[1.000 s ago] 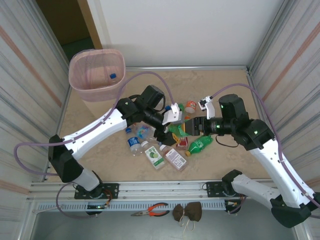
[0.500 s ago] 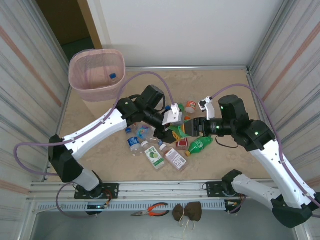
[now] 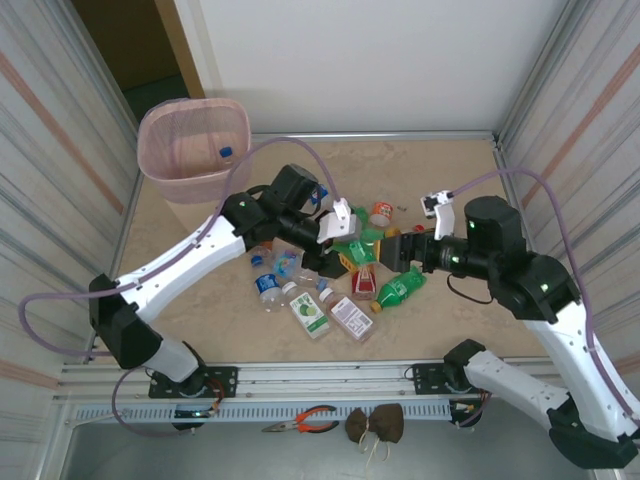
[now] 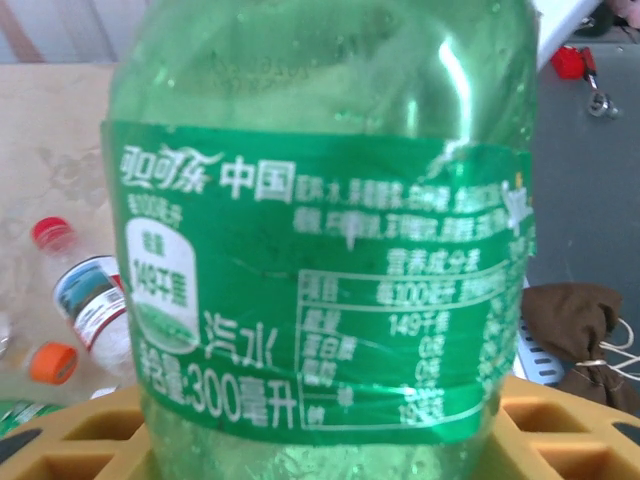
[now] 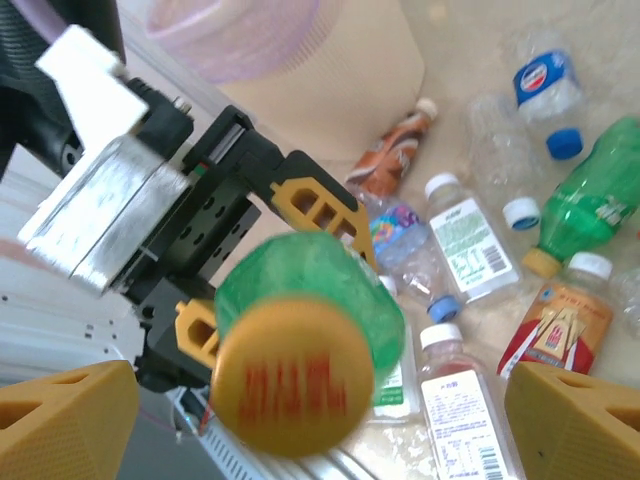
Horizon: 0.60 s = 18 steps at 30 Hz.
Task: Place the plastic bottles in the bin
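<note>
My left gripper [image 3: 345, 256] is shut on a green bottle [image 3: 358, 246] over the middle of the pile. The bottle's green label [image 4: 320, 290] spans the left wrist view, with yellow fingers [image 4: 570, 435] at either side of its base. In the right wrist view its orange cap [image 5: 290, 385] faces me, clear of my right gripper [image 5: 315, 430], whose jaws stand wide open. My right gripper [image 3: 403, 248] hangs just right of the bottle. The pink mesh bin [image 3: 193, 150] stands at the far left corner. Several more plastic bottles [image 3: 330, 300] lie on the table.
Below the grippers lie another green bottle [image 3: 400, 288], a red one [image 3: 365, 283] and clear ones with white labels [image 3: 310, 312]. An orange bottle [image 3: 380, 213] lies behind. Frame rails and walls close in both sides.
My right gripper opened, let go of the green bottle and drew back to the right. My left gripper closed on the bottle and shifted slightly up and left.
</note>
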### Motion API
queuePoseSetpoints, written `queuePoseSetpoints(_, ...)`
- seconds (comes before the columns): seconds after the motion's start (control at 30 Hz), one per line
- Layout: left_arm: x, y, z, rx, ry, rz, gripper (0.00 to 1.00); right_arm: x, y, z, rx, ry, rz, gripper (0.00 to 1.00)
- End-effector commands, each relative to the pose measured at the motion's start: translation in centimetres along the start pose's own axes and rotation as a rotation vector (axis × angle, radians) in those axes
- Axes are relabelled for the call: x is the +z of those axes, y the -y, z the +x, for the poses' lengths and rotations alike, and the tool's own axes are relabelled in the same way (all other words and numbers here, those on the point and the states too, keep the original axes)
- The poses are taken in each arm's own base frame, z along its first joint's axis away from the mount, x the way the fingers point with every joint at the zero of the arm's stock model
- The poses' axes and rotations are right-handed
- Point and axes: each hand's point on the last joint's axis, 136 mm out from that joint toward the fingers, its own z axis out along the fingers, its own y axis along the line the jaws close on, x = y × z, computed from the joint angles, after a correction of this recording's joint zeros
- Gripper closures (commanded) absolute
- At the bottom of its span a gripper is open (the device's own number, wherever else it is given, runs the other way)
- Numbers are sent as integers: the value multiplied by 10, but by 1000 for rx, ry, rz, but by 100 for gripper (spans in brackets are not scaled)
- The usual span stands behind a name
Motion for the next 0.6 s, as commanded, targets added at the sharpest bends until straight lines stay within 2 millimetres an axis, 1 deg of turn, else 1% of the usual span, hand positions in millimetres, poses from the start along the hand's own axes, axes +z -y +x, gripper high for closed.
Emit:
queuePoseSetpoints(0.0, -27, -12, -11, -35, 49, -93, 45, -19, 0, -18, -30, 107, 41, 7)
queuePoseSetpoints(0.13, -59, -35, -17, -101, 101, -207, 48, -30, 7, -25, -36, 164, 87, 7)
queuePoseSetpoints(0.27, -98, -54, -22, -150, 150, -340, 49, -28, 13, -25, -35, 168, 108, 7)
queuePoseSetpoints(0.37, -135, -75, -22, -238, 186, -459, 51, -22, 15, -25, -29, 155, 108, 7)
queuePoseSetpoints(0.57, -210, -101, -18, -361, 273, -665, 49, -13, 15, -26, -29, 134, 100, 8)
